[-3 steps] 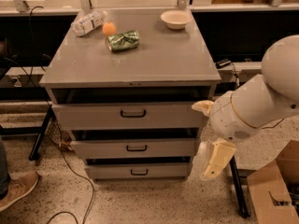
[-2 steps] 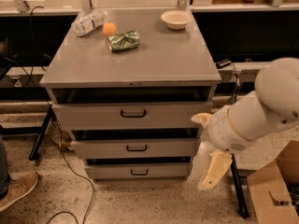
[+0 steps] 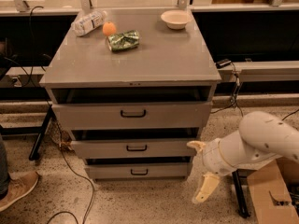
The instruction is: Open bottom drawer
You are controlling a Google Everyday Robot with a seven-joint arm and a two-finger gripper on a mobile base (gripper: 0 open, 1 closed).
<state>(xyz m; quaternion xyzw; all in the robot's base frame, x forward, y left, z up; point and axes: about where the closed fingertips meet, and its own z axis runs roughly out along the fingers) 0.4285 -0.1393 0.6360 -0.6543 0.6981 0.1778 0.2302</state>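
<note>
Speckled floor, grey cabinet top; gripper low, right of bottom drawer

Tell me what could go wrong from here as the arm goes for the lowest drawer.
1. The cream two-finger gripper hangs low, right of the grey metal bottom drawer, away from its small black bar handle. The middle grey drawer's similar handle sits just above, so it may catch the wrong one.
2. The bulky white arm is near the brown cardboard box and could bump it.
</note>
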